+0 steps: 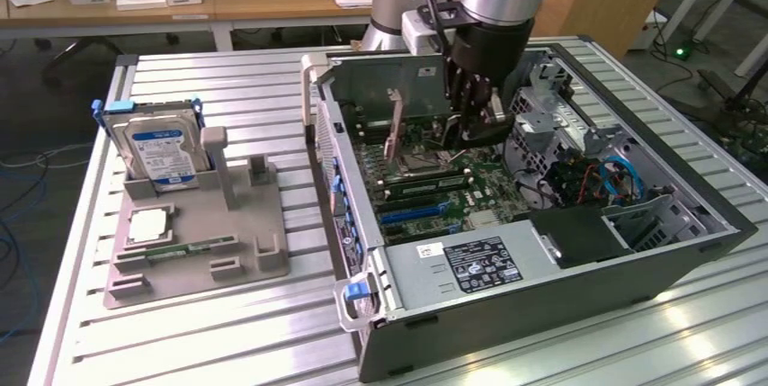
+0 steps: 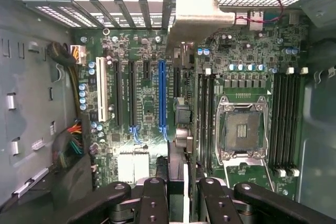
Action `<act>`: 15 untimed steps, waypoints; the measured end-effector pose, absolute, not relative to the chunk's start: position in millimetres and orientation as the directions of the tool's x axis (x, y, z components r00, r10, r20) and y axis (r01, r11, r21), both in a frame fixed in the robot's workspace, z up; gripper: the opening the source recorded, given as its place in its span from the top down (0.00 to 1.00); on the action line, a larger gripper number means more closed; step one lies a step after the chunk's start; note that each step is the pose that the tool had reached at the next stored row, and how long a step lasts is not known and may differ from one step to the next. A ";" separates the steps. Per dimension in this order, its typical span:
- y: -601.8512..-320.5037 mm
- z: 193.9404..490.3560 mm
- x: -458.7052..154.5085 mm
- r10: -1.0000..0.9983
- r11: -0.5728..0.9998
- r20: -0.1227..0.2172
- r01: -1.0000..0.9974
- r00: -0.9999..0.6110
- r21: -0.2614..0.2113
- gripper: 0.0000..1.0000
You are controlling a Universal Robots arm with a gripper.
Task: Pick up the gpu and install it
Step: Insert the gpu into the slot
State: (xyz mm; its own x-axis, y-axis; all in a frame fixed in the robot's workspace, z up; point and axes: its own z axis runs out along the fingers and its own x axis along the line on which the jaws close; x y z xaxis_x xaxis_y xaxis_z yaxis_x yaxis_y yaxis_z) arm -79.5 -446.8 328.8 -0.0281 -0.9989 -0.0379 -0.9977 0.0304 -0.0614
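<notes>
We see the claw (image 1: 466, 125) down inside the open PC case (image 1: 564, 314), pinched on the gpu (image 2: 198, 17). The card's held edge-on over the mobo (image 2: 142, 103), just beside the blue slot (image 2: 161, 93); can't tell if it's seated. In the exterior view, the hard drive (image 1: 162, 148) sits at 9 o'clock of the case.

A: What do we see on the ribbed metal table (image 1: 216, 332)?

B: Grey plastic parts tray (image 1: 246, 224) at the exterior view's left, open black computer case (image 1: 540, 314) at its right; thin dark gpu card (image 2: 180, 114) inside, over our green motherboard (image 2: 147, 103).
</notes>
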 end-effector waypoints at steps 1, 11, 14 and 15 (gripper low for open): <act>-447.0 327.8 -79.6 -0.999 0.030 -0.038 -0.998 -0.028 -0.061 0.73; -450.5 312.1 -79.8 -0.999 0.031 -0.038 -0.998 -0.028 -0.059 0.73; -450.7 310.0 -79.8 -0.999 0.030 -0.034 -0.998 -0.028 -0.058 0.73; -450.7 309.2 -79.8 -0.999 0.030 -0.034 -0.998 -0.028 -0.058 0.73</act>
State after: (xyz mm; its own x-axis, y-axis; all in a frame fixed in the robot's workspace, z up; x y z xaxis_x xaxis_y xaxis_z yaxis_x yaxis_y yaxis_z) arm -79.8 -450.7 309.2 -0.0283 -0.9990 -0.0341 -0.9978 0.0303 -0.0585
